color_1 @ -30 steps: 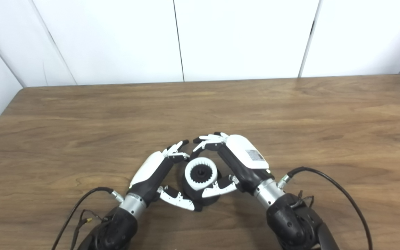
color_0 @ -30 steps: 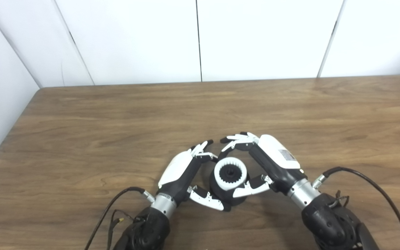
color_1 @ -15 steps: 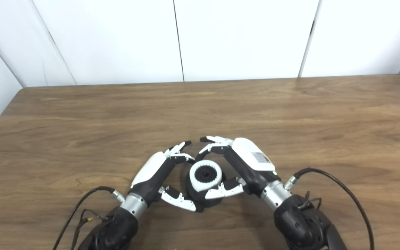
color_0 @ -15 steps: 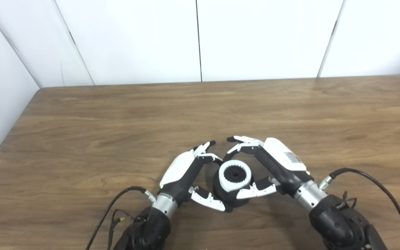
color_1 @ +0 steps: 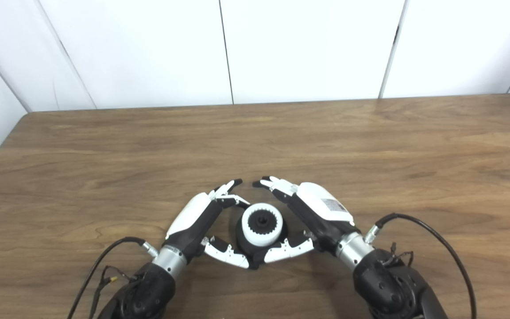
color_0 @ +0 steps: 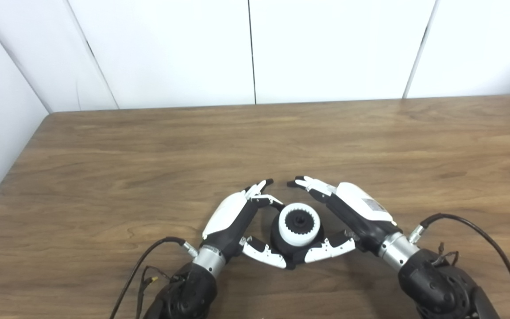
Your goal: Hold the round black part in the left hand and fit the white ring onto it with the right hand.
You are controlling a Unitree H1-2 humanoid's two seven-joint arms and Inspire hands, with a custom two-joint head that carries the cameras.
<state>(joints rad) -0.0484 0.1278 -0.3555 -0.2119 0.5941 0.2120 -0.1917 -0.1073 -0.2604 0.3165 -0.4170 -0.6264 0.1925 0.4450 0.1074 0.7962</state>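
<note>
On the wooden table (color_0: 104, 146), the left hand (color_0: 233, 217) is seen curled around the left side of the round black part (color_0: 281, 241), its fingers (color_0: 259, 190) above and its thumb below, though a firm grip cannot be confirmed. The white ring (color_0: 299, 223) is seated on top of the black part, near the table's front edge. To the right, the right hand (color_0: 357, 212) is spread open beside the part, nothing being held
</note>
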